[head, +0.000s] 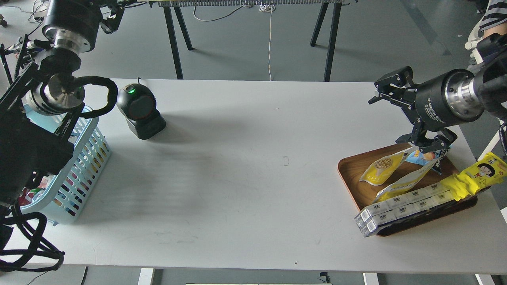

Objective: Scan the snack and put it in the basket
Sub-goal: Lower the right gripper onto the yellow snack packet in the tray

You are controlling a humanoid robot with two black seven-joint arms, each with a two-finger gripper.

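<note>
The snack, a yellow pouch with a round picture of beige balls, lies tilted in the brown wooden tray at the right. My right gripper is open and hangs well above the tray's far edge, its lower finger partly hiding a small blue packet. The light blue basket stands at the table's left edge, partly hidden by my left arm. My left gripper is at the top left, mostly cut off by the frame edge.
A black barcode scanner with a green light stands at the back left, beside the basket. The tray also holds a long yellow wrapper with a cartoon face, a pack of white boxes and another pale pouch. Table legs stand behind the table.
</note>
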